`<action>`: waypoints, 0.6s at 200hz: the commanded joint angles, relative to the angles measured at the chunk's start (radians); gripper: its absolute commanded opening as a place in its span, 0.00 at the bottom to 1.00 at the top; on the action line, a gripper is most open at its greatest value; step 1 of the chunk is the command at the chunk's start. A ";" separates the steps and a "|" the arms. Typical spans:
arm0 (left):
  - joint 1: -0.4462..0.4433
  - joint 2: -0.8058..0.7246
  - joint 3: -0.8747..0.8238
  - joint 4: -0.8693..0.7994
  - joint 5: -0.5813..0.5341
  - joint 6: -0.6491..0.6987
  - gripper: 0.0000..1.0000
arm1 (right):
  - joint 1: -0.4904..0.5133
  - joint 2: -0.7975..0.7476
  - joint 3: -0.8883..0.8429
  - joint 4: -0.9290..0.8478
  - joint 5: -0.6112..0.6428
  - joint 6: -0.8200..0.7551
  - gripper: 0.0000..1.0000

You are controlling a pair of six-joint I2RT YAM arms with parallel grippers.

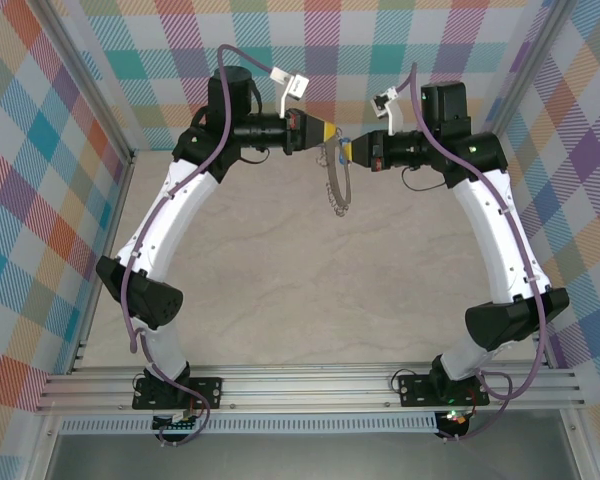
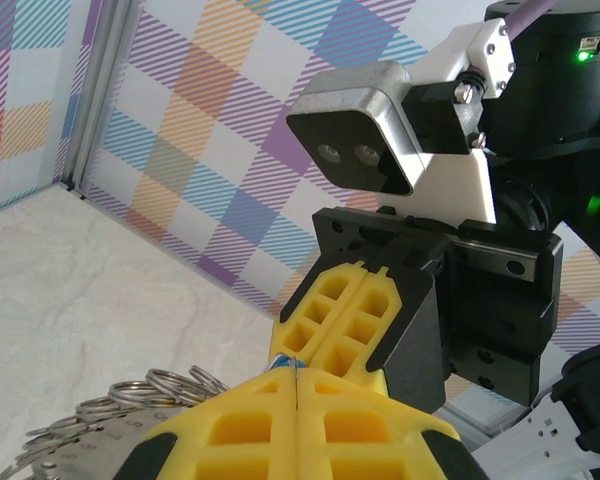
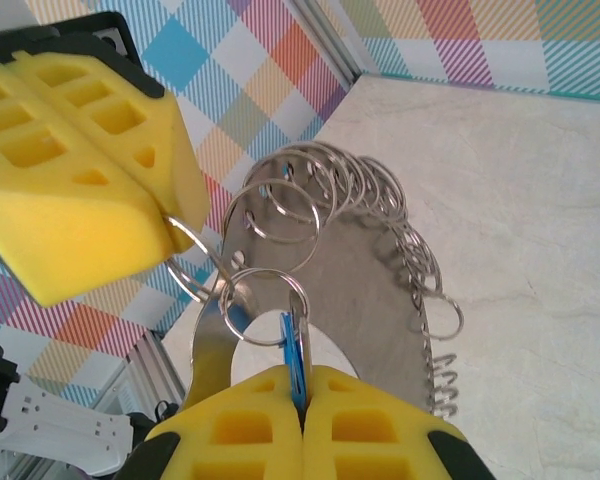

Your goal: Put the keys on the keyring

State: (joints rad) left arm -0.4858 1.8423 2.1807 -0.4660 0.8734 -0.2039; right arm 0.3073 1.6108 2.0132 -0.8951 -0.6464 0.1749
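**Key tag (image 3: 292, 360) pinched, ring hanging between both claws**

So the blue plastic tag sits edge-on right in the seam of the right gripper (image 3: 302, 385). Its yellow fingers are pressed together on it, with just a sliver of blue poking out the top. I can't really make out the metal key itself. A small split loop (image 3: 265, 305) sits right above the tag and overlaps it.

That loop is the tag's own, apart from the whole fringe of wire loops around the keyring (image 3: 360, 290), which is a flat grey metal piece dangling in the air. From the overhead camera the keyring (image 1: 337, 185) hangs below the spot where the two arms meet, clear of the table.

The left gripper (image 3: 165, 215) comes in from the upper left of the right wrist view. Its fingers are closed too, clamped on one of the keyring's wire loops. Both claws are nearly tip to tip.

Further out there's a pale marbled tabletop (image 1: 280, 280), with plaid-patterned walls (image 1: 40, 150) around the whole cell.
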 commanded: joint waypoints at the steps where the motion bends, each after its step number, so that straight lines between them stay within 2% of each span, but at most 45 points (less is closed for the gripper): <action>1: -0.001 -0.066 -0.010 0.034 0.031 0.011 0.00 | 0.002 0.002 0.082 -0.007 0.004 -0.003 0.00; 120: -0.004 -0.072 -0.032 0.036 0.048 0.010 0.00 | 0.058 0.176 0.395 -0.146 -0.025 -0.036 0.00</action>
State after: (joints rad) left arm -0.4808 1.7996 2.1574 -0.4427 0.8768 -0.2043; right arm 0.3351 1.7519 2.3409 -1.0176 -0.6525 0.1688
